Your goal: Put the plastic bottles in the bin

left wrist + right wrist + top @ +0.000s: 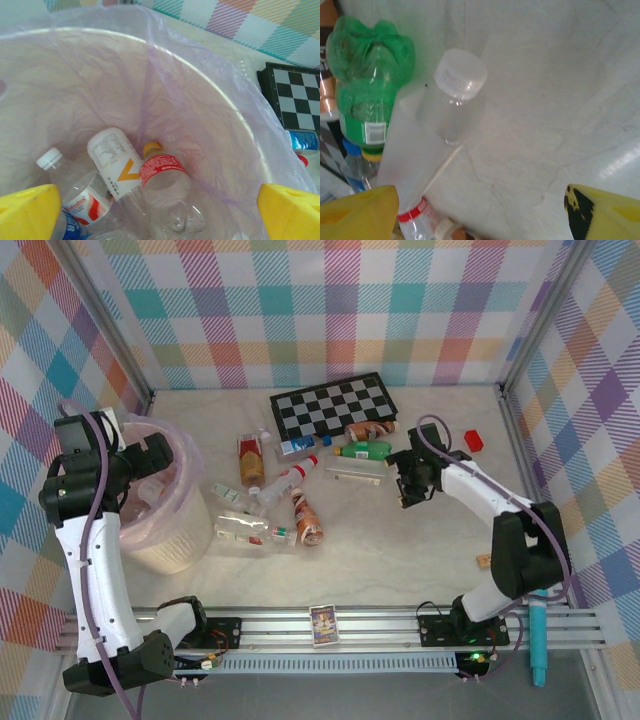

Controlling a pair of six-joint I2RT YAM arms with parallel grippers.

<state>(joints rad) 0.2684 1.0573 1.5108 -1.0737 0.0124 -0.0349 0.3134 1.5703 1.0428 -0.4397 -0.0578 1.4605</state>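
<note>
The bin (175, 540), a cream bucket lined with a pink bag, stands at the left. My left gripper (155, 462) hangs over it, open and holding nothing. The left wrist view looks down between the yellow fingers (30, 212) into the bin (210, 85): a white bottle with an orange mark (112, 162), a clear red-labelled one (165, 180) and a white-capped one (65, 175) lie inside. Several plastic bottles (290, 495) lie mid-table. My right gripper (405, 485) is open beside a clear bottle (355, 470) and a green bottle (365, 450). Its wrist view shows the clear bottle (452, 95), the green bottle (370, 85) and bare table between the fingers (605, 212).
A checkerboard (332, 405) lies at the back with a brown bottle (370, 429) on its front edge. A small red block (473, 440) sits to the right of my right gripper. A wooden piece (484, 561) and a card box (322, 624) lie near the front rail.
</note>
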